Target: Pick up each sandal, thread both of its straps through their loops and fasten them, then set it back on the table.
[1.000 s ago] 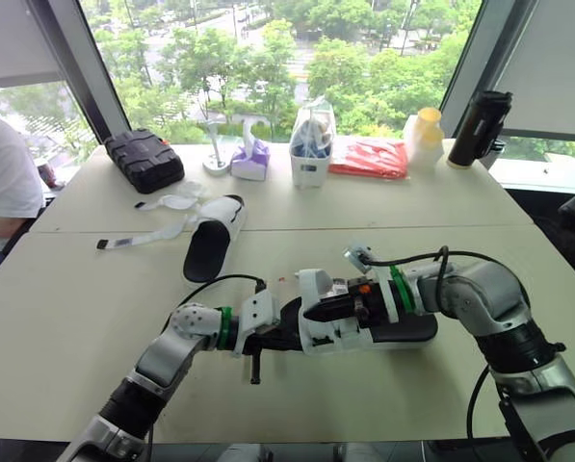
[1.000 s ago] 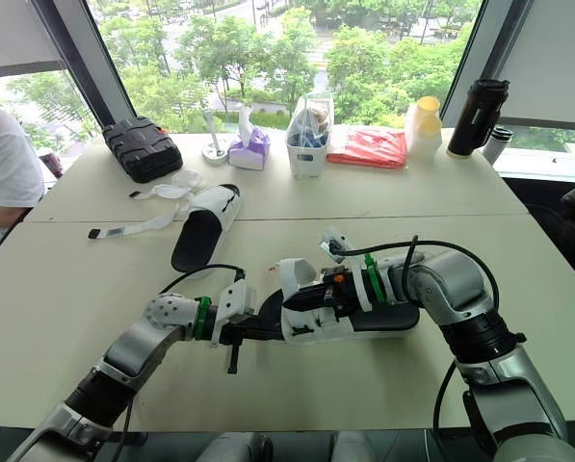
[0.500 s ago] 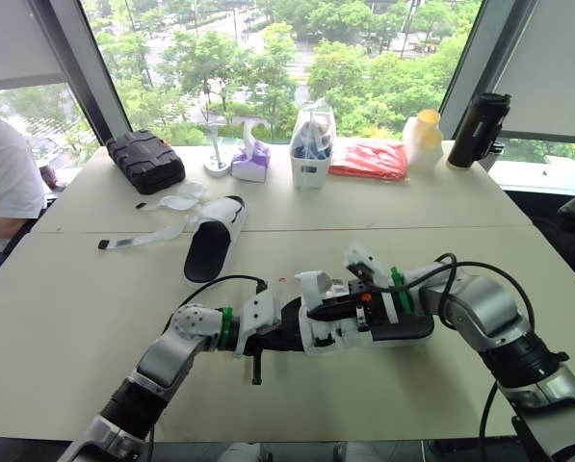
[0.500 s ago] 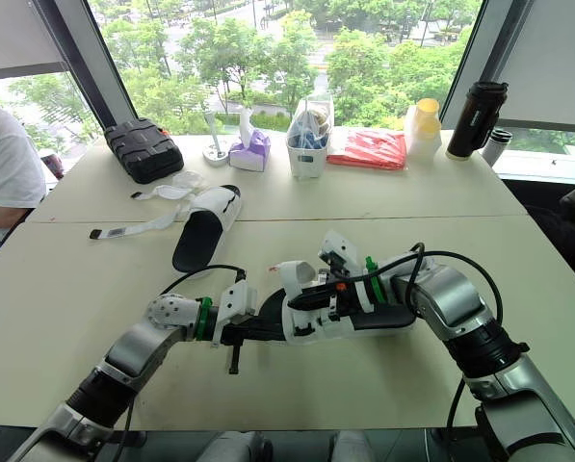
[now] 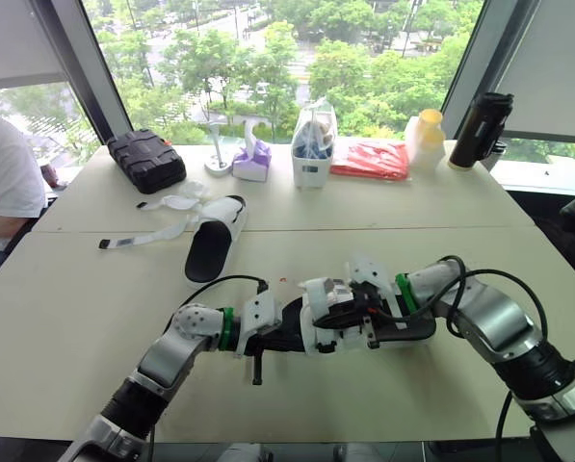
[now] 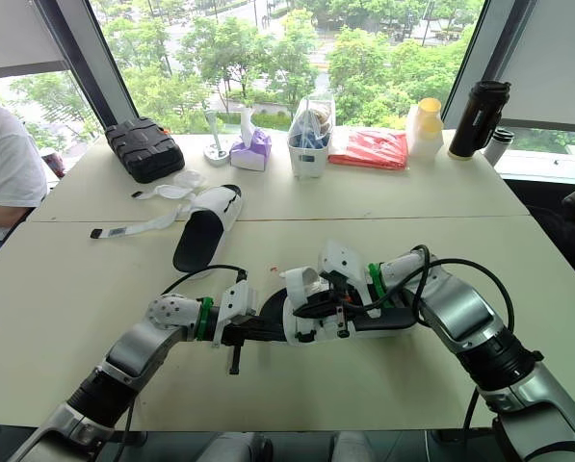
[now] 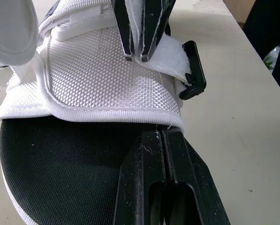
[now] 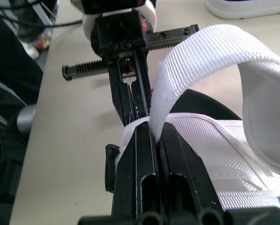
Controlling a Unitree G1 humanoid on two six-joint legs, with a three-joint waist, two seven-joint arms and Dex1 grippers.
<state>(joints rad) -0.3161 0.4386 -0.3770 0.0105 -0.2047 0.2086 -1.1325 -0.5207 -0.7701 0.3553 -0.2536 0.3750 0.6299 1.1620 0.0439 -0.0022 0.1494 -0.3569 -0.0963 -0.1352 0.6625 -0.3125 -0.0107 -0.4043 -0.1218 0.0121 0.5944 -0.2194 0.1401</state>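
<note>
The near sandal (image 5: 403, 329), black-soled with a white mesh upper, lies across the table's front middle. My left gripper (image 5: 285, 337) is shut on the rim of the sandal's sole (image 7: 162, 136). My right gripper (image 5: 331, 310) reaches over the upper and is shut on a white strap (image 8: 210, 51), which arches up in a loop. The strap's end (image 7: 170, 56) sits by a black buckle loop (image 7: 196, 70). A second sandal (image 5: 215, 236) lies farther back on the left, its straps (image 5: 143, 236) spread loose on the table.
Along the back edge stand a black case (image 5: 144, 159), a tissue box (image 5: 250, 159), a white holder with a bag (image 5: 311, 144), a red packet (image 5: 369, 159), a yellow-capped bottle (image 5: 424, 135) and a black flask (image 5: 478, 130). A person (image 5: 3, 183) sits at the left.
My right gripper has stayed roughly in place over the sandal and its wrist has rolled over, carrying the strap. The left arm has stayed put.
</note>
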